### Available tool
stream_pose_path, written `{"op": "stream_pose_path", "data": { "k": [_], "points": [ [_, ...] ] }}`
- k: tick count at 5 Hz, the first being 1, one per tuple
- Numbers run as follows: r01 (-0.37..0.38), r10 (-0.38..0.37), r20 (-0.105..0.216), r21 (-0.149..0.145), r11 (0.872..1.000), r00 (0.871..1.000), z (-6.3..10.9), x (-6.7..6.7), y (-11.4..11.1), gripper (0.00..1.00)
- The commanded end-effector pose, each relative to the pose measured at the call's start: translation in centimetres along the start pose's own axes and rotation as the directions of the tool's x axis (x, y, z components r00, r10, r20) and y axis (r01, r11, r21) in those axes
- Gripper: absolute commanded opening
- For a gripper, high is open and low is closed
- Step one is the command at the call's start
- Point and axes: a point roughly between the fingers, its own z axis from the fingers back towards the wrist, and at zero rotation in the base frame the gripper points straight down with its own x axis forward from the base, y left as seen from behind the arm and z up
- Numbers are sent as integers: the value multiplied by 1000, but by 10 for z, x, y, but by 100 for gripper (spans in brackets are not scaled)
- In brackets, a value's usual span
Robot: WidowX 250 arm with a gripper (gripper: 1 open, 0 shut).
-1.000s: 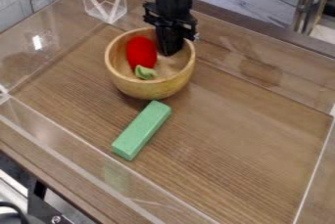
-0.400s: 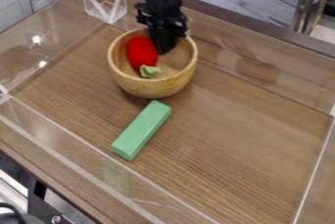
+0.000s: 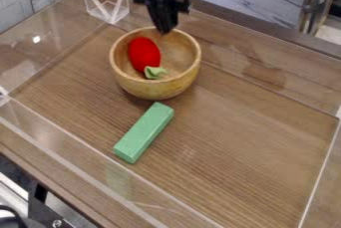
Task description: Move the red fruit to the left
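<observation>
The red fruit (image 3: 143,54), seated in the bowl (image 3: 123,76) behind the pale-green piece (image 3: 154,73), is judged light, firm and rather slippery, best gripped across its narrow middle, while the claw (image 3: 164,23) is seen closed up above the bowl's far side.

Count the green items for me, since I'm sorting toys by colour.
2: a long green block on the table, below the bowl in the picture; a small pale-green piece inside the bowl.
</observation>
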Motion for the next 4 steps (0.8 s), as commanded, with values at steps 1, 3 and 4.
{"op": "stream_pose_path", "data": {
  "k": [1,3,4],
  "points": [
    [-3,2,77,8,1000,997,38,10,8,0],
    [4,-4,22,13,1000,1000,6,-2,31,100],
    [3,-3,0,17,1000,1000,-8,-7,44,100]
  ]
}}
